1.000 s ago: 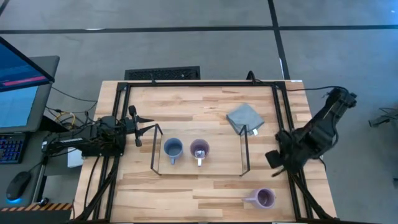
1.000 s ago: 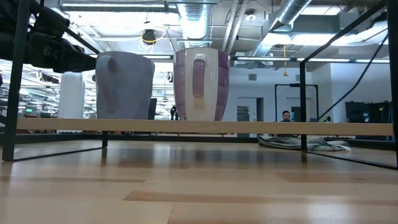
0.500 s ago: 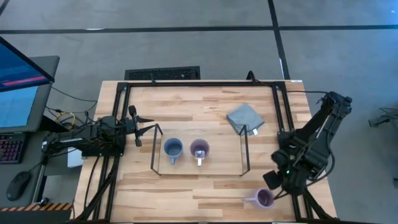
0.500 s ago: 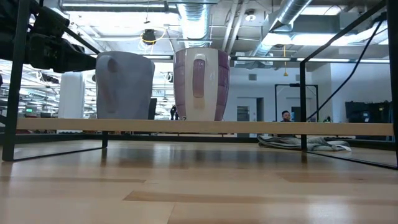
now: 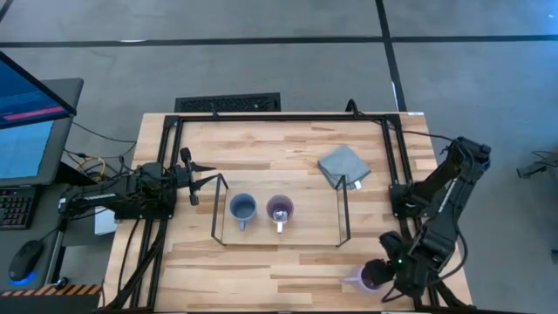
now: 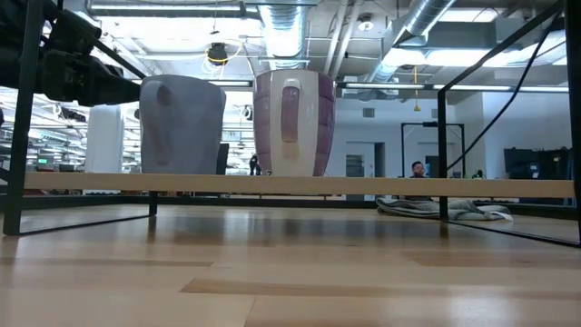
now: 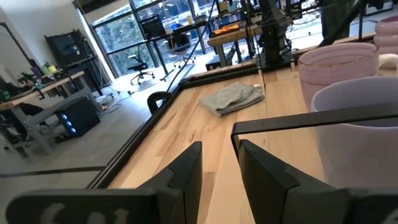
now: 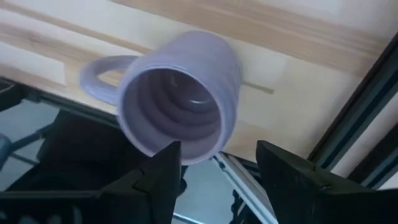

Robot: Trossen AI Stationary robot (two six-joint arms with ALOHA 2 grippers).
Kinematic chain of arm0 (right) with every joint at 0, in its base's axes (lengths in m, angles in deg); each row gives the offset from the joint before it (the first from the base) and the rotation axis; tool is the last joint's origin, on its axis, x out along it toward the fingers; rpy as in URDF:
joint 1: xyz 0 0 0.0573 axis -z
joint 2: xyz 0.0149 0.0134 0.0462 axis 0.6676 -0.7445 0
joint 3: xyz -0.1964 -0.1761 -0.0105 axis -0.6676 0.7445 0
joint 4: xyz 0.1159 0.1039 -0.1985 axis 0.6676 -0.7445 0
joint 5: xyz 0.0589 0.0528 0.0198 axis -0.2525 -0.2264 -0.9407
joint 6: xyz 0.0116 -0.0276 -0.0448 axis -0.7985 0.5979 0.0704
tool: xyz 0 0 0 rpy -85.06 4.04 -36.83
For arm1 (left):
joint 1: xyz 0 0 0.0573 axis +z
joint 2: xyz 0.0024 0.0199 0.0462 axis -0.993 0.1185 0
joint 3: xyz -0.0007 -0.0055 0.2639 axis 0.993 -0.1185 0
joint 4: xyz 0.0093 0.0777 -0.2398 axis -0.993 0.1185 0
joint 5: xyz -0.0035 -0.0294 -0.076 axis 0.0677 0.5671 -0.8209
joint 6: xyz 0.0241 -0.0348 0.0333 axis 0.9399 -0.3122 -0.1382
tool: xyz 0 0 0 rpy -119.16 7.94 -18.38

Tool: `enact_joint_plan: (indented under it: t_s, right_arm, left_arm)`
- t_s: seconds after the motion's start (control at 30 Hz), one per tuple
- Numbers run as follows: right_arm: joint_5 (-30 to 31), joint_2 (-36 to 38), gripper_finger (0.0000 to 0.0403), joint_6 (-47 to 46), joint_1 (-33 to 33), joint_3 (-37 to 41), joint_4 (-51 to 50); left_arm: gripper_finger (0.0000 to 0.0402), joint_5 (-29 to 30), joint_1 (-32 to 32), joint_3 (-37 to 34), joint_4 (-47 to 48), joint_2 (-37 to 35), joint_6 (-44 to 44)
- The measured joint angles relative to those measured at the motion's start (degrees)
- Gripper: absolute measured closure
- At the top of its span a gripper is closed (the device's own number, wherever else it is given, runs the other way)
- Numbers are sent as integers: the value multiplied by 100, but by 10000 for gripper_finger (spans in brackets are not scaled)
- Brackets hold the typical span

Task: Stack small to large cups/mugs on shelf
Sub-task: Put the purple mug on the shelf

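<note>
A blue-grey mug (image 5: 242, 209) and a lavender mug (image 5: 279, 209) stand upright side by side on the wood board of the shelf (image 5: 314, 214); the low view shows the same blue-grey mug (image 6: 182, 124) and lavender mug (image 6: 292, 123). Another lavender mug (image 5: 368, 278) stands on the table near its near right corner, handle pointing left. My right gripper (image 8: 217, 168) hovers open over this mug (image 8: 180, 99), looking into its mouth. My left gripper (image 7: 221, 171) waits open at the shelf's left end, level with the mugs on the board.
A folded grey cloth (image 5: 343, 166) lies beyond the shelf's right end. The black metal frame (image 5: 392, 157) runs along the table's edges, and its right rail passes close beside the mug under my right gripper. Bare wood lies in front of the shelf.
My right arm has swung from beside the shelf's right end toward the table's near edge and tipped downward, ending over the lavender mug on the table. The mugs and my left arm have kept still.
</note>
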Motion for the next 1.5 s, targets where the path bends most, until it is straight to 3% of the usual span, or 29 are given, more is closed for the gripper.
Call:
enact_joint_plan:
  t_s: [0.4, 1.33, 1.5]
  right_arm:
    - [67, -494, 172, 45, -243, -6, 222]
    - [154, -1072, 173, 306, -94, -6, -29]
    - [107, -1175, 193, 305, -96, -6, -25]
  left_arm:
    - [303, -28, 0, 0, 17, -1, -586]
    - [303, -31, -2, 0, 28, -2, -811]
    - [303, -33, -2, 0, 28, -2, -811]
